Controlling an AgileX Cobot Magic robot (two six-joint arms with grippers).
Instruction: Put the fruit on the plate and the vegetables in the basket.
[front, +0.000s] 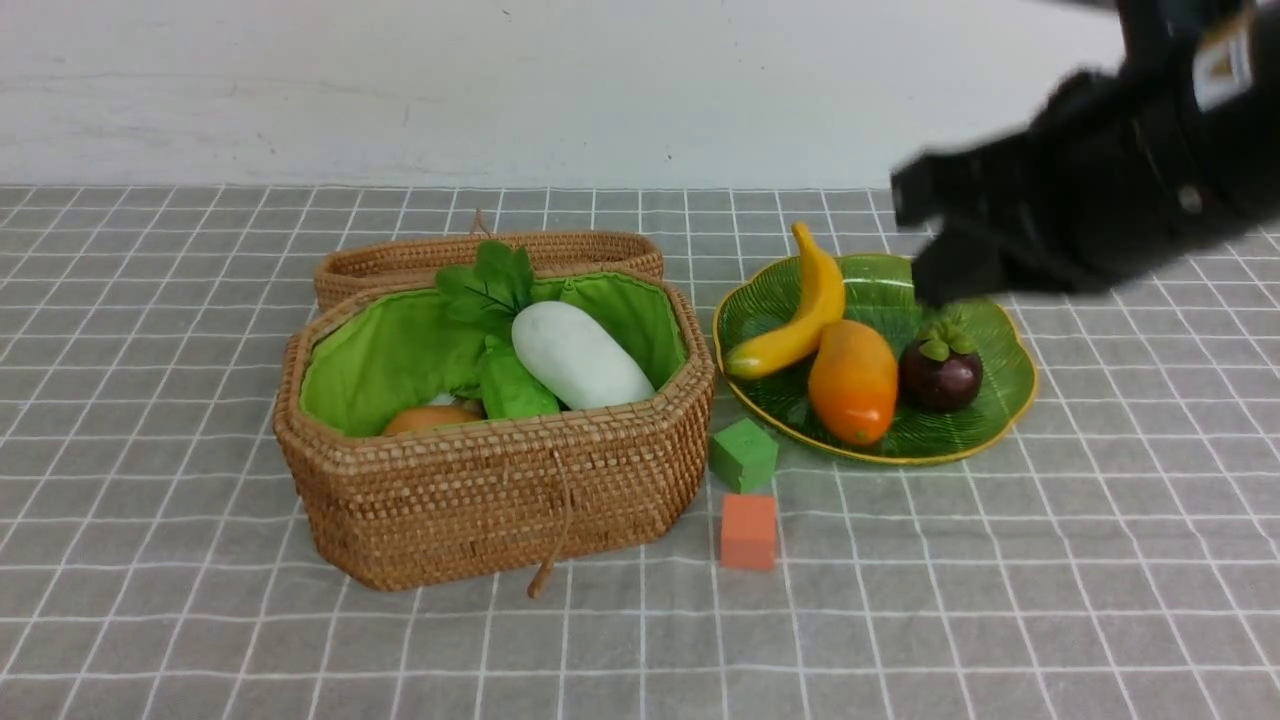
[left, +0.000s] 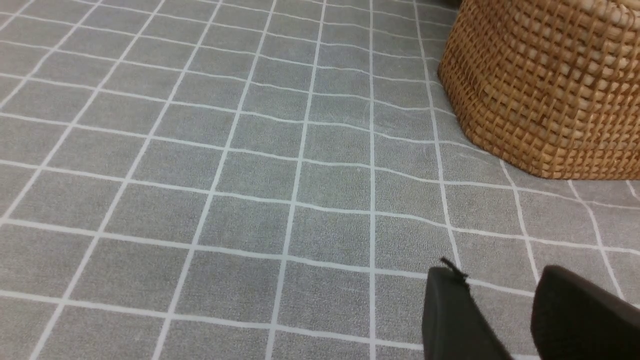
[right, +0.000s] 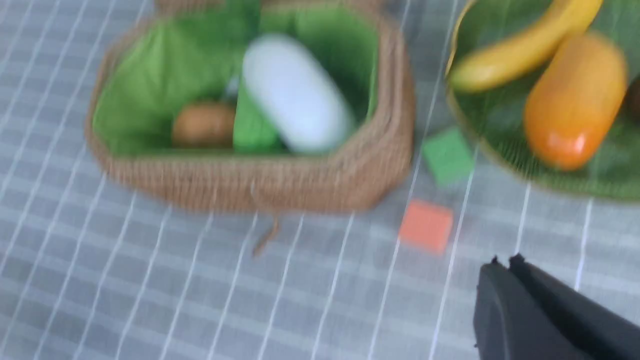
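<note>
Low over the bench (front: 200, 600), beside the basket's woven wall: left pincer (left: 520, 315), parted a little, holding nothing.

Near the front edge, about midway along: small orange cube (front: 748, 532), then a green cube (front: 743, 455) just behind it. Neither belongs to the sorting.

Left of the cubes, mid-bench: basket (front: 500, 490), lid off, already holding potato (front: 430, 418), gourd (front: 515, 385) and radish (front: 580, 355), the radish propped on top with its leaves toward the far edge. No purplish piece to be seen inside.

Toward the right edge, level with the basket: plate (front: 880, 290), carrying banana (front: 800, 315), mango (front: 853, 380) and mangosteen (front: 940, 372), mango touching the banana.

Likely hollow toys: light, stiff, smooth-skinned, so prone to slip or roll. Best taken across the narrow middle of mango or banana, around the belly of the mangosteen. Glass plate probably brittle, so no knocks on the rim.

Behind the basket, toward the far edge: lid (front: 400, 260).

Above the plate's far side: right pincer (front: 925, 235), motion-blurred, nothing seen in it; impossible to tell how far apart the jaws stand.

Looks close to finished.
</note>
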